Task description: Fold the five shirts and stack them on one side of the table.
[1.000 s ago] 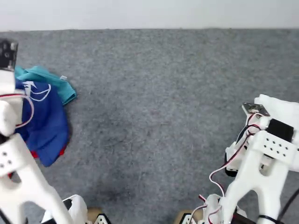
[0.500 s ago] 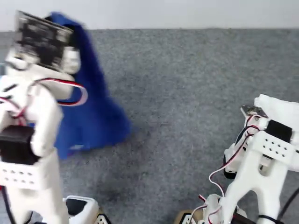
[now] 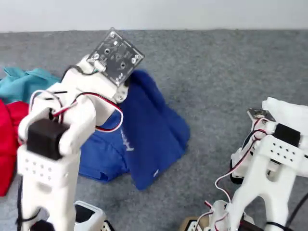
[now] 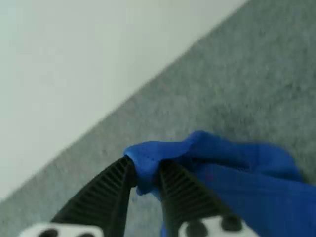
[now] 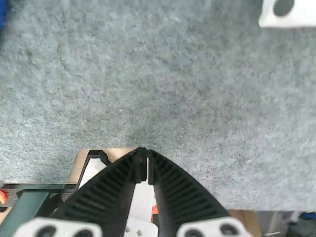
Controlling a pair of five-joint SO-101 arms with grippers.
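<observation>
A blue shirt [image 3: 154, 134] hangs bunched from my left gripper [image 4: 146, 177], which is shut on a fold of it [image 4: 148, 163] above the middle of the grey table. Its lower part drapes onto the mat. A teal shirt [image 3: 24, 84] and a red shirt [image 3: 8, 139] lie crumpled at the table's left side. My right gripper [image 5: 147, 165] is shut on nothing, low over the near edge at the right, its arm [image 3: 269, 159] folded back.
The grey mat [image 3: 216, 72] stretches bare across the far part of the table and right of the middle, but a folded white shirt lies at the right edge, partly behind the right arm. A pale wall runs along the far edge. Arm bases and wires [image 3: 226, 211] sit at the near edge.
The left arm lifted the blue shirt off the pile at the left and swung it right toward the table's middle, uncovering the red shirt. The right arm kept still.
</observation>
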